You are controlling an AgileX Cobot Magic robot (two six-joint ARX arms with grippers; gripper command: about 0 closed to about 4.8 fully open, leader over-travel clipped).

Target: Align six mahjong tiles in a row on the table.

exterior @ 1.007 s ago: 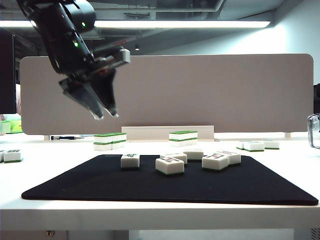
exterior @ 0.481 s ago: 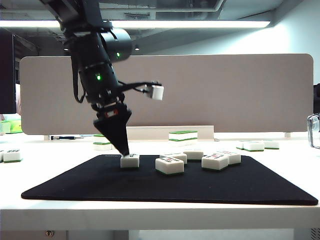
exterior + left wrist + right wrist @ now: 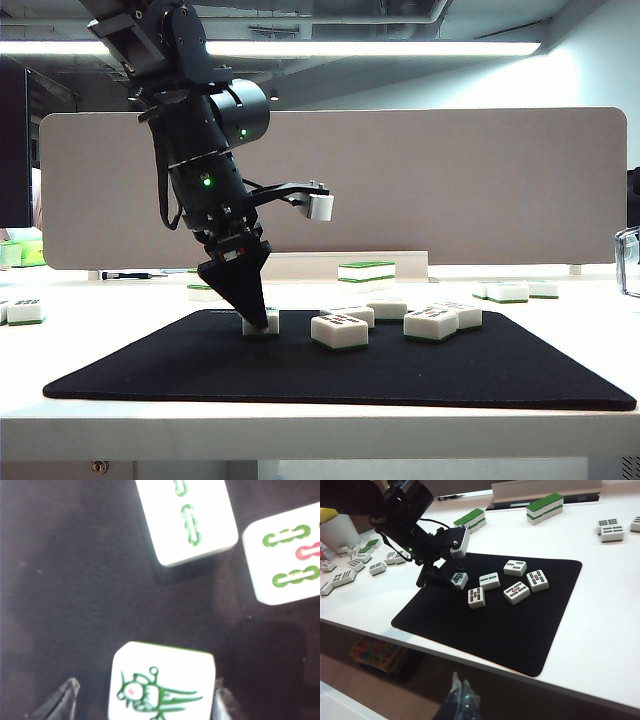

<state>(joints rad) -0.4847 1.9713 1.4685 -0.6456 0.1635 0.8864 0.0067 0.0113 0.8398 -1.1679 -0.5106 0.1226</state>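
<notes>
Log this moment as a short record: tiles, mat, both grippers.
tiles on mat: six, loose, not in a row
target tile: bird tile, nearest the mat's left end
mat: black mat on white table
left gripper: open, fingers either side of bird tile
right gripper: off the table's edge, fingers together

tiles point(image 3: 500, 581): white, face-up, scattered | table point(image 3: 600, 605): black-matted

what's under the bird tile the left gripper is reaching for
The black mat lies under the bird tile, which sits flat on it between the open left gripper fingers. The tile's underside is hidden. The right gripper hangs off the table, shut.
</notes>
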